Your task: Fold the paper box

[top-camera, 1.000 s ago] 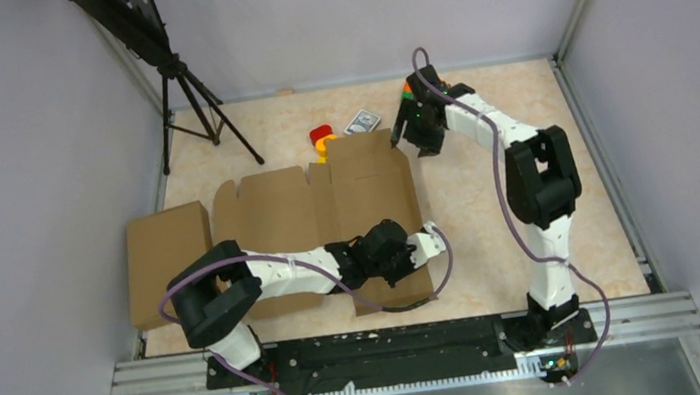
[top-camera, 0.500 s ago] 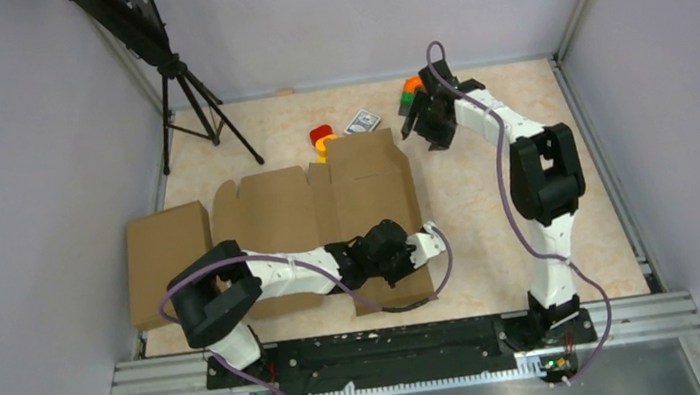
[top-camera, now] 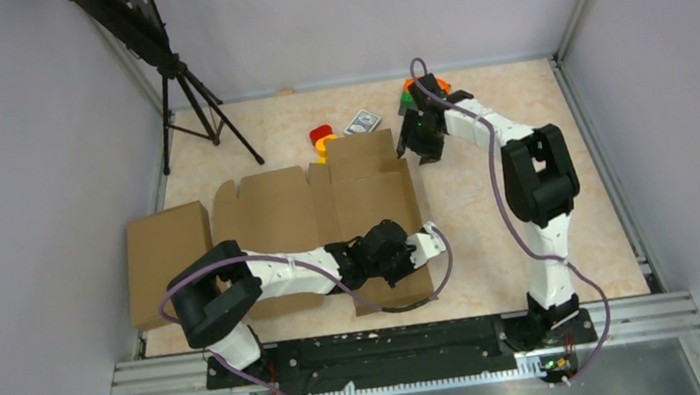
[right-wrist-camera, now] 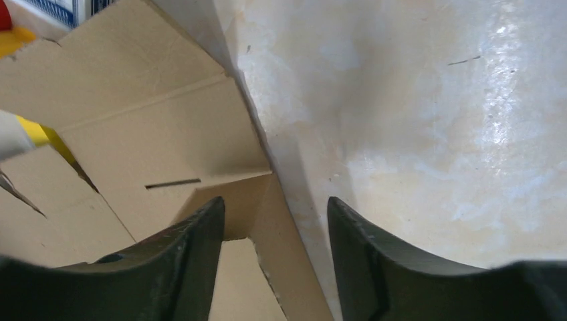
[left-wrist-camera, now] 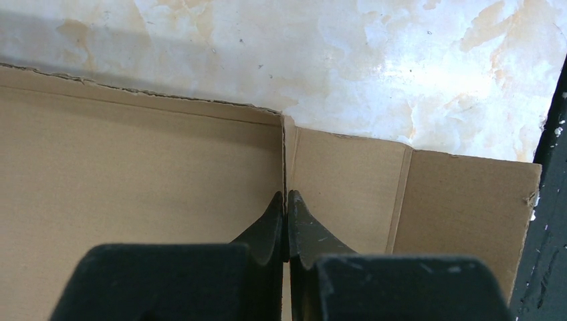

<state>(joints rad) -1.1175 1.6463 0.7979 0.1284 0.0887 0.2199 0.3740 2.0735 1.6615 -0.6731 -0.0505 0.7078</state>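
The paper box (top-camera: 312, 210) lies as a large die-cut brown sheet in the middle of the table, its right side partly raised. My left gripper (top-camera: 421, 246) rests at the sheet's right edge. In the left wrist view it (left-wrist-camera: 287, 195) is shut, with a thin upright cardboard wall (left-wrist-camera: 285, 154) pinched edge-on between the fingertips. My right gripper (top-camera: 417, 145) hovers at the sheet's far right corner. In the right wrist view it (right-wrist-camera: 274, 207) is open, and a raised corner flap (right-wrist-camera: 294, 241) stands between its fingers, touching neither.
A second brown box (top-camera: 167, 260), closed and box-shaped, sits at the left. Red and yellow toys (top-camera: 322, 138), a small blue-and-white pack (top-camera: 363, 120) and an orange and green toy (top-camera: 411, 91) lie behind the sheet. A tripod (top-camera: 194, 106) stands at the far left.
My right gripper moved slightly to the right, then came back left to the sheet's far corner, its jaws narrowing a little. The left arm has not moved, but the sheet's far right corner flap has folded inward.
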